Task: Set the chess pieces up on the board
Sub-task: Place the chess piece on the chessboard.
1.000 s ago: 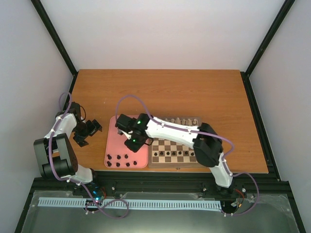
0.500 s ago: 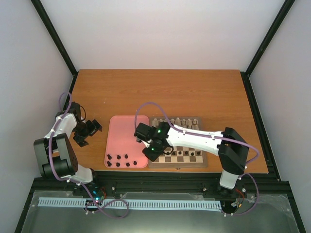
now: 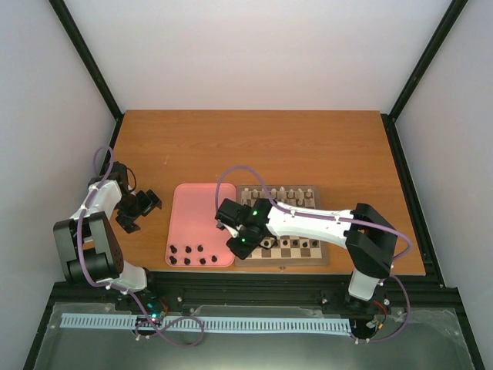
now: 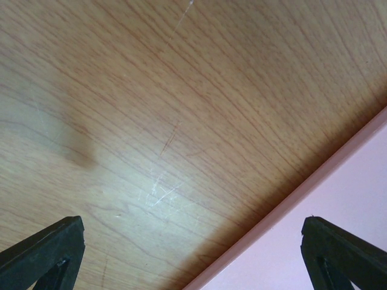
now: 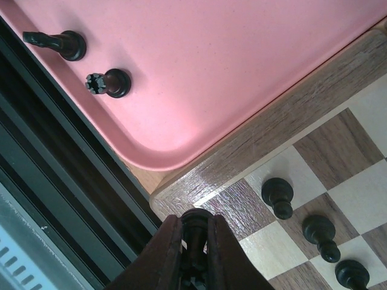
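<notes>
The right gripper (image 5: 195, 234) hung over the board's (image 5: 284, 124) near-left corner, its fingers pinched on a dark chess piece (image 5: 195, 219). Three dark pawns (image 5: 277, 194) stood on squares just beside it, and seven more dark pieces (image 5: 113, 83) sat on the pink tray (image 5: 242, 54). The left gripper (image 4: 190, 241) was spread wide over the table (image 4: 151, 121) beside the tray

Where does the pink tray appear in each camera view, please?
Top external: the pink tray lies lower centre, left of the board.
Left wrist: tray fills the lower right corner.
Right wrist: tray fills the upper half.
Shared landmark: board border beside tray, top and right wrist.
</notes>
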You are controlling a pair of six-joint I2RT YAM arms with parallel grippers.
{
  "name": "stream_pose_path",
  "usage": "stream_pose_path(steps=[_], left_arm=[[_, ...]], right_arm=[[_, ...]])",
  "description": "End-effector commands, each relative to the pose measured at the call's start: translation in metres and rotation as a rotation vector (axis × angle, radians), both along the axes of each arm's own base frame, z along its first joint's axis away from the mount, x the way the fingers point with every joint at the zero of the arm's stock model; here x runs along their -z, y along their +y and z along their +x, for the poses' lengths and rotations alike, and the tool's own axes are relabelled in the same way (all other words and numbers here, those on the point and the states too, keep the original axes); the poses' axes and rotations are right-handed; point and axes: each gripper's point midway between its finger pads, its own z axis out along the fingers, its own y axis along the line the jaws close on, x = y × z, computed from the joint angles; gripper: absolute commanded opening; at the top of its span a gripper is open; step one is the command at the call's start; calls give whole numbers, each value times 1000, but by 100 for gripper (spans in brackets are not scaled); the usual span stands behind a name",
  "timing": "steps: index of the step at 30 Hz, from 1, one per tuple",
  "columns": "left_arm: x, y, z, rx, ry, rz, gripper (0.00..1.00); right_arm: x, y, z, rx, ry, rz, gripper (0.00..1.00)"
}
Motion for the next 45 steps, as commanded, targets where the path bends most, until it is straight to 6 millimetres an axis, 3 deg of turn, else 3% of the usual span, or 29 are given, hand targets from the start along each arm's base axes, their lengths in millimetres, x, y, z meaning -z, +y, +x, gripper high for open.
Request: stream_pose_path(steps=[1, 25, 45], left_arm=[[-10, 4, 13, 22, -47, 26, 100], [-8, 6, 14, 22, -34, 33, 100], [-7, 6, 14, 22, -32, 32, 100]], right_arm=[[9, -1, -1, 4, 1, -11, 8], [29, -12, 8, 47, 22, -35, 9], [32, -21, 5, 51, 27, -66, 9]])
